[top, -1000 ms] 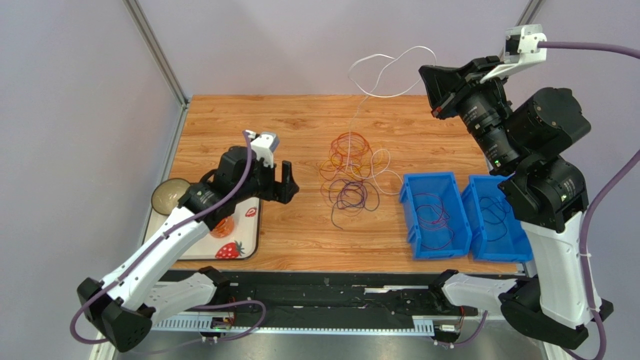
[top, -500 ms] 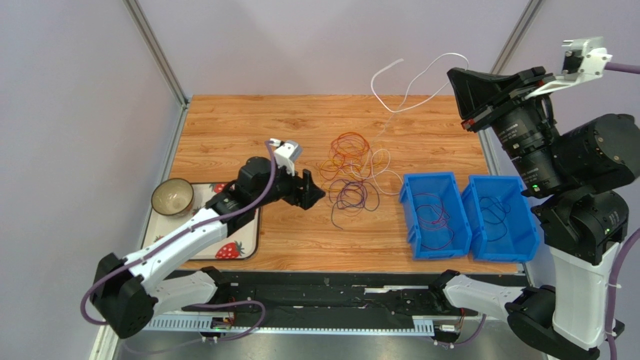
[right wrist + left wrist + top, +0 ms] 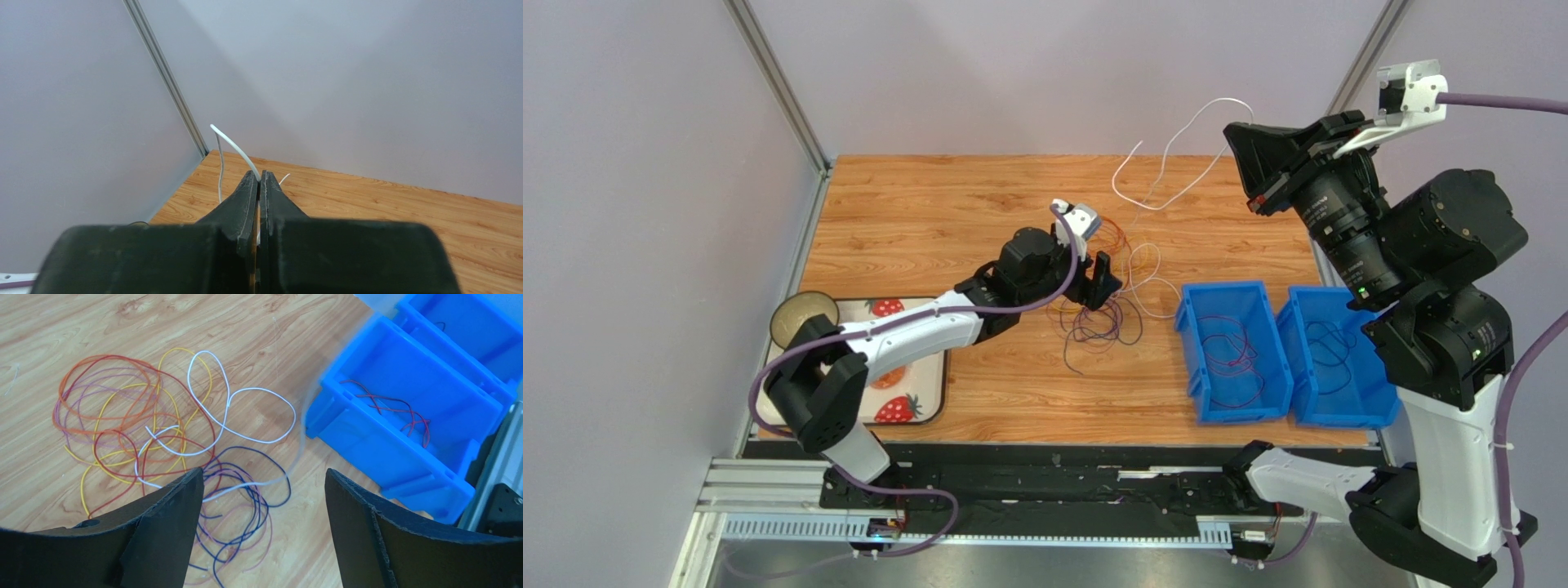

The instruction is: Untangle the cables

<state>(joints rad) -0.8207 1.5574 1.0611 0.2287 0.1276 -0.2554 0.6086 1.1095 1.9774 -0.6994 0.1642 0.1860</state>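
The cables (image 3: 1097, 284) lie as a tangled pile of thin orange, red, yellow, purple and white loops (image 3: 141, 416) on the wooden table. My left gripper (image 3: 1102, 277) hovers over the pile's near side, open, with dark purple loops (image 3: 245, 502) showing between its jaws (image 3: 264, 473) and nothing gripped. My right gripper (image 3: 1241, 132) is raised high at the back right and is shut on a white cable (image 3: 230, 142). That cable (image 3: 1173, 157) loops through the air and trails down toward the pile.
Two blue bins (image 3: 1222, 292) (image 3: 1323, 294) stand right of the pile, each holding a few thin wires; the nearer bin (image 3: 368, 447) lies just right of my left gripper. A strawberry-print tray (image 3: 913, 398) with a bowl (image 3: 799, 321) sits at the left.
My left arm has swung right from the tray to over the cable pile. My right gripper, still holding the white cable, moved right and then partly back.
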